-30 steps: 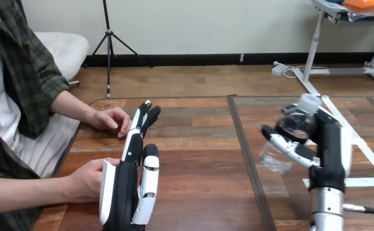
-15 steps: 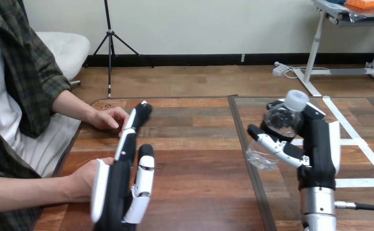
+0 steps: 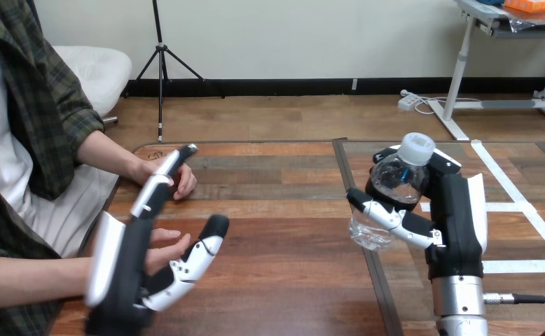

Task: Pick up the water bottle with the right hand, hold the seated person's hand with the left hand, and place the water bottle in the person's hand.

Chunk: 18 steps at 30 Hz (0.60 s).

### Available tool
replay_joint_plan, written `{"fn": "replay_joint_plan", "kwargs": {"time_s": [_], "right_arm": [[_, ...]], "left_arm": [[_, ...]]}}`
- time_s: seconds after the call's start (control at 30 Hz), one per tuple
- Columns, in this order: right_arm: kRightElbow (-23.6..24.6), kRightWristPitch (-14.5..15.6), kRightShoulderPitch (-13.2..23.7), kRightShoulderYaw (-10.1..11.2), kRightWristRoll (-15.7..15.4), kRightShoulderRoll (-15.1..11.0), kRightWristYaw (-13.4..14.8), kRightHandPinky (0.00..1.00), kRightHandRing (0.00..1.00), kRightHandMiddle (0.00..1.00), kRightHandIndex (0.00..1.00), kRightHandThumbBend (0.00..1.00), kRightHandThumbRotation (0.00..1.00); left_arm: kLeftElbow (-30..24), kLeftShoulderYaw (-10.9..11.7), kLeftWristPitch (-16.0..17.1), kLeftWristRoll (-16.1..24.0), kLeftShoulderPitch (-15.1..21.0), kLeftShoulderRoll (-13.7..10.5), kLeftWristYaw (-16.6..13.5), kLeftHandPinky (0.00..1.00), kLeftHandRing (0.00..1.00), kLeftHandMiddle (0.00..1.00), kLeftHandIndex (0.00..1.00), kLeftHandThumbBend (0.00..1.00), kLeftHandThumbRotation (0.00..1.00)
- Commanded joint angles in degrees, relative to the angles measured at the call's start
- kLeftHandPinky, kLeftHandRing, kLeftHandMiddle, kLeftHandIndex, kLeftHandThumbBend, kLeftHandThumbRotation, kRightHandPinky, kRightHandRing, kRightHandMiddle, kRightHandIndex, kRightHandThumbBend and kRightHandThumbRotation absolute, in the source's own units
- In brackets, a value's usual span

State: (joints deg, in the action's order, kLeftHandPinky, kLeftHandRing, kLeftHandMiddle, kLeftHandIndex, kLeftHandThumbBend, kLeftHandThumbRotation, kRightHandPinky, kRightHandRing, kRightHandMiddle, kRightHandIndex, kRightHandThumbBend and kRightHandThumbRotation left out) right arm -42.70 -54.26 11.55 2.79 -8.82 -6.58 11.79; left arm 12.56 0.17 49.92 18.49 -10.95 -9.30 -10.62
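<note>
My right hand [image 3: 459, 217] is shut on the clear water bottle [image 3: 394, 183], which has a white cap and leans a little to the right above the table's right half. At the lower left, my left hand [image 3: 119, 269] is open, its fingers [image 3: 159, 183] straight and pointing away, its thumb [image 3: 198, 253] spread to the right. The person's near hand [image 3: 166, 245] shows palm up in the gap between that thumb and the fingers, well below my palm; nothing curls round it. The bottle is well to the right of that hand.
The person's far hand [image 3: 159, 171] rests on the wooden table [image 3: 284, 210] near its far left corner, just beyond my left fingertips. A dark seam [image 3: 357, 210] runs down the table, with white tape lines [image 3: 525, 217] on its right part.
My left hand has swung left and tipped over, its thumb still apart from the fingers. The person's near hand now shows in that gap. My right hand has carried the bottle leftward.
</note>
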Motion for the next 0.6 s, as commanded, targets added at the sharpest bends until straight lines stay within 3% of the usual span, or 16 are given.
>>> {"fn": "replay_joint_plan", "kwargs": {"time_s": [0.0,0.1,0.33,0.57], "right_arm": [[5.65,0.37,2.09,-0.38,0.13,0.75,-0.49,0.42,0.44,0.49,0.50,0.72,0.00],[6.07,0.87,1.91,-0.63,0.26,0.86,-1.05,0.41,0.44,0.48,0.50,0.72,0.00],[5.88,1.33,1.81,-0.96,-0.06,0.96,-1.72,0.41,0.44,0.48,0.50,0.71,0.00],[5.27,1.49,1.86,-1.13,0.23,0.85,-2.75,0.41,0.44,0.48,0.50,0.70,0.00]], "left_arm": [[-5.63,2.28,-1.89,1.33,1.81,-2.93,1.00,0.86,0.90,0.91,0.87,0.73,0.00],[-6.73,3.30,-3.19,1.73,1.43,-4.17,1.45,0.85,0.89,0.90,0.86,0.78,0.00],[-14.36,7.51,-13.50,14.61,-1.25,-5.94,-1.76,0.82,0.87,0.89,0.84,0.87,0.00],[-17.94,9.16,-20.72,25.31,-2.36,-7.69,-5.88,0.77,0.84,0.86,0.82,0.95,0.00]]}}
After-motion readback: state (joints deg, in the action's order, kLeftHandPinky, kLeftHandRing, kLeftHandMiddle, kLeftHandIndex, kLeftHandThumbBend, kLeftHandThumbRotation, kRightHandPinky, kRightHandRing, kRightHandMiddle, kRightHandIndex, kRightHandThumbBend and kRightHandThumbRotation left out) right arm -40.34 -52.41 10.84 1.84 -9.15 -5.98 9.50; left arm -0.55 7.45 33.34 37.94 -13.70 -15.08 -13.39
